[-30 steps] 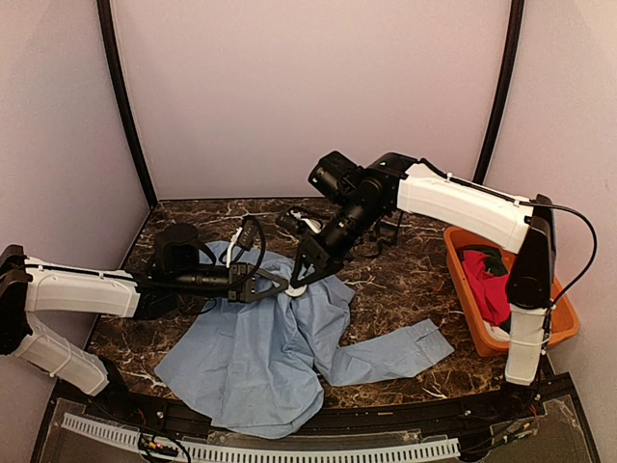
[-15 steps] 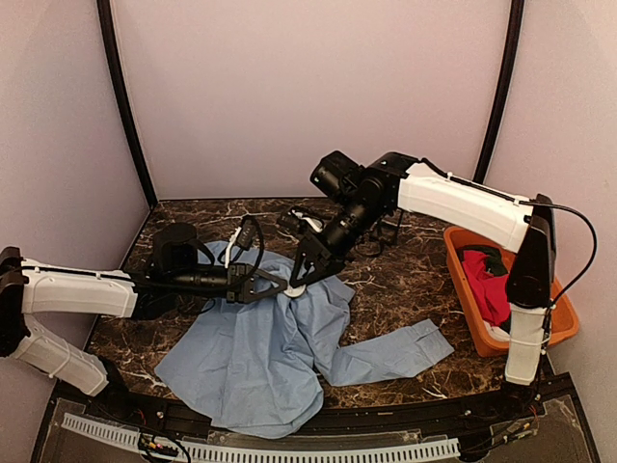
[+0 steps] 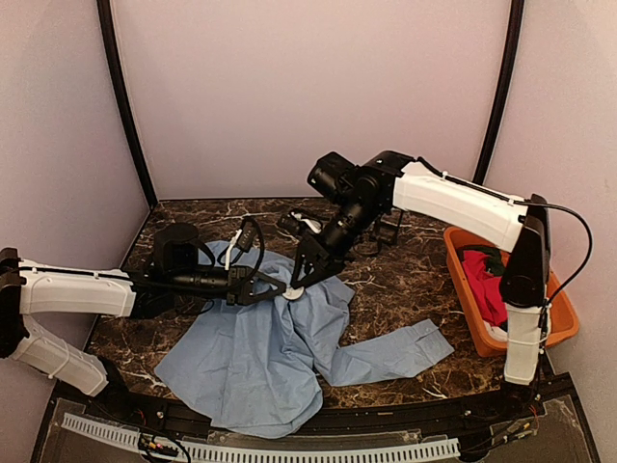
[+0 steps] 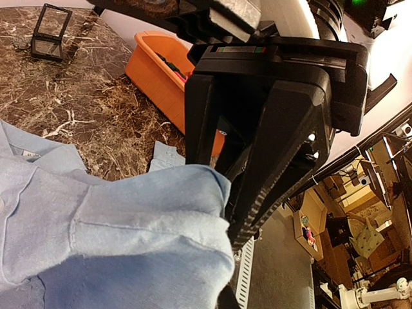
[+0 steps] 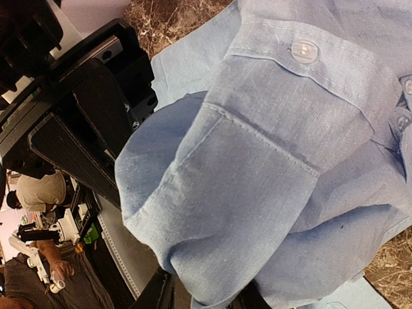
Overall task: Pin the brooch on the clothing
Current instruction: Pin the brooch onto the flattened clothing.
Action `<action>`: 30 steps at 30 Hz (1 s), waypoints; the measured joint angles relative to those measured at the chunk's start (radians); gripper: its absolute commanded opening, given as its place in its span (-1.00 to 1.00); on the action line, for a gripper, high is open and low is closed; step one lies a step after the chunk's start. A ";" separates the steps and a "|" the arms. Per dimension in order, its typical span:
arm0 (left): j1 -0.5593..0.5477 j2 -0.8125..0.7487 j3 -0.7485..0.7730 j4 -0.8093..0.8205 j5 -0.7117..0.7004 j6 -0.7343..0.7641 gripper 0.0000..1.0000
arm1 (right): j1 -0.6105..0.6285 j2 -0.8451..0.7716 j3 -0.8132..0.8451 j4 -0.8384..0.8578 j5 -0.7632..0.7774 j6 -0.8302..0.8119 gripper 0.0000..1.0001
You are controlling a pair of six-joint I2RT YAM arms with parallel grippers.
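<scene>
As seen from overhead, shows a dark marbled table (image 3: 405,280) between pale walls. Shows a rumpled light blue shirt (image 3: 251,357) spread over the near middle of that table, one sleeve trailing to the right and one fold raised into a peak at the centre. Places an orange bin (image 3: 465,313) at the table's right edge, well apart from the shirt, with a red garment (image 3: 487,289) inside. Shows both white-and-black arms meeting at the peak: left gripper (image 3: 277,286) reaching in from the left, right gripper (image 3: 300,278) slanting down from behind, tips just beside each other. Finds the left gripper's fingers closed on the raised fold. Finds the right gripper's fingers (image 4: 283,161) partly apart, the fold's edge reaching between them with no clear pinch. Picks out a small black-framed case (image 4: 51,32) on the far marble. Ends, close up, on a stitched cuff (image 5: 309,96) with a pale button (image 5: 304,50).
</scene>
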 measured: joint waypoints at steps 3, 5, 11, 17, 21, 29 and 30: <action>0.000 0.000 0.000 -0.001 0.000 0.001 -0.99 | 0.002 0.005 0.006 -0.005 -0.002 0.001 -0.45; 0.000 0.000 0.000 -0.001 0.000 0.001 -0.99 | 0.002 0.005 0.006 -0.005 -0.006 0.003 -0.44; 0.000 0.000 0.000 -0.001 0.002 0.000 -0.99 | 0.002 0.010 0.006 -0.005 -0.023 0.007 -0.43; 0.000 -0.005 0.000 -0.002 0.002 0.000 -0.99 | 0.002 0.012 0.006 -0.002 -0.031 0.015 -0.47; 0.000 -0.006 0.000 -0.012 0.001 0.001 -0.99 | 0.002 0.019 0.007 -0.002 -0.031 0.021 -0.50; 0.000 -0.006 0.005 -0.040 -0.002 0.013 -0.99 | 0.002 0.040 0.031 -0.023 -0.026 0.023 -0.58; 0.000 -0.006 0.006 -0.042 -0.002 0.014 -0.99 | 0.002 0.042 0.035 -0.026 -0.026 0.023 -0.59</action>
